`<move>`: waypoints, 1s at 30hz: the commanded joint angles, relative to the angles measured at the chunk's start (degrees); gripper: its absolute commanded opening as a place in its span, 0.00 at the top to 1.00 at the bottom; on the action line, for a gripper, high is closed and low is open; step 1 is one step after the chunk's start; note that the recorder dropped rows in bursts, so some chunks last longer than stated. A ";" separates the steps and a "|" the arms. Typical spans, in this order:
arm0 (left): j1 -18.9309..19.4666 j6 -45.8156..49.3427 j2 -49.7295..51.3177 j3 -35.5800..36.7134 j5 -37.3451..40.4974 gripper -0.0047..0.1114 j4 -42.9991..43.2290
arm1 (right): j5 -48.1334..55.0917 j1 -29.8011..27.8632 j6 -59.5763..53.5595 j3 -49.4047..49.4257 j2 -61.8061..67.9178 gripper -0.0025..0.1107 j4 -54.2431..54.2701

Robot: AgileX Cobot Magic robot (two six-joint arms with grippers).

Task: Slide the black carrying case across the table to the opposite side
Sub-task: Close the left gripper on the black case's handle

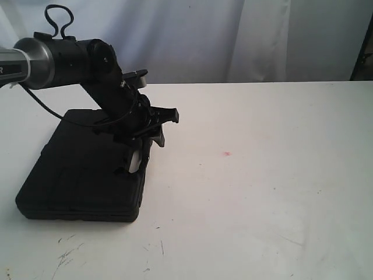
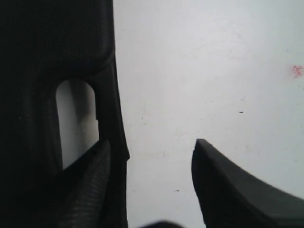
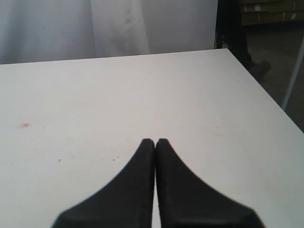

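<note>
Black carrying case (image 1: 81,175) lies flat at the near-left of the white table (image 1: 262,175), w/ the left claw (image 2: 151,142) down at its right edge by the handle cutout (image 2: 76,118). The claw is spread wide w/ nothing clamped: one finger (image 2: 90,185) sits over the handle bar, the other over bare table just right of the case, and contact can't be told. Right claw (image 3: 155,141) is closed tip-to-tip & empty above bare table, pink spot (image 1: 226,154) well right of the case.
</note>
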 commanded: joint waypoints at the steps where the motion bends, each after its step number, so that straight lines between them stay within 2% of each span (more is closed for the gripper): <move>1: -0.19 -0.60 -0.18 -0.27 2.39 0.52 0.30 | -0.43 0.15 0.24 0.15 -0.30 0.98 0.19; 4: -0.19 -0.60 -0.18 -0.27 5.11 0.52 0.33 | -0.43 0.15 0.24 0.15 -0.30 0.98 0.19; 15: -0.19 2.82 -0.95 -0.27 2.54 0.52 0.20 | -0.43 0.15 0.24 0.15 -0.30 0.98 0.07; 18: -0.54 2.54 -0.95 -2.95 5.86 0.47 1.22 | -0.43 0.15 0.24 0.15 -0.30 0.98 0.07; 24: -0.54 1.62 -0.19 -9.58 10.98 0.50 2.19 | -0.43 0.15 0.24 0.15 -0.30 0.98 0.07; 30: -0.54 0.62 5.85 -16.05 17.18 0.51 3.29 | -0.43 0.15 0.24 0.15 -0.30 0.98 0.07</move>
